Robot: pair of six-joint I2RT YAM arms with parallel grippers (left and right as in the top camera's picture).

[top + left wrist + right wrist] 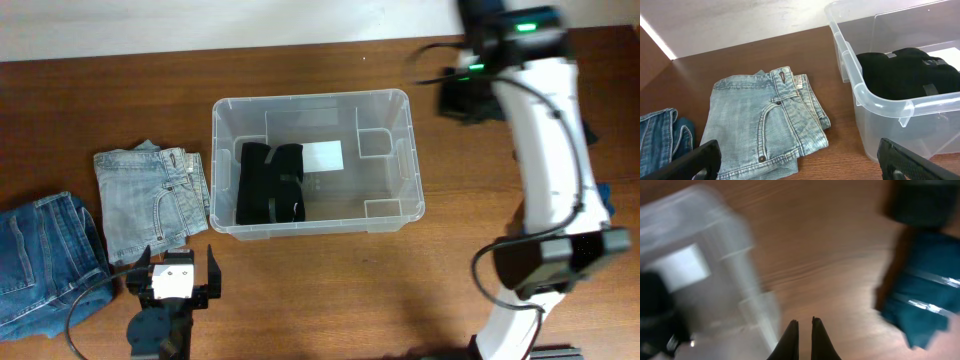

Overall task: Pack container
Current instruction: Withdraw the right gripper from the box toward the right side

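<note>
The clear plastic container [414, 150] stands mid-table with a white label [322, 156] on its base and a folded black garment [268, 184] in its left half. It also shows in the left wrist view [870, 100] and, blurred, in the right wrist view [715, 240]. My left gripper [176, 264] is open and empty near the front edge, below folded light-blue jeans [150, 200]; its fingers [800, 167] frame the jeans [765, 120]. My right gripper [456, 98] hangs beyond the container's far right corner, fingers [804, 325] together and empty.
Darker blue jeans [45, 260] lie at the far left, also visible in the left wrist view [662, 132]. A teal folded garment [920, 295] and a dark item [925, 202] lie right of the container, mostly hidden overhead by my right arm [550, 150].
</note>
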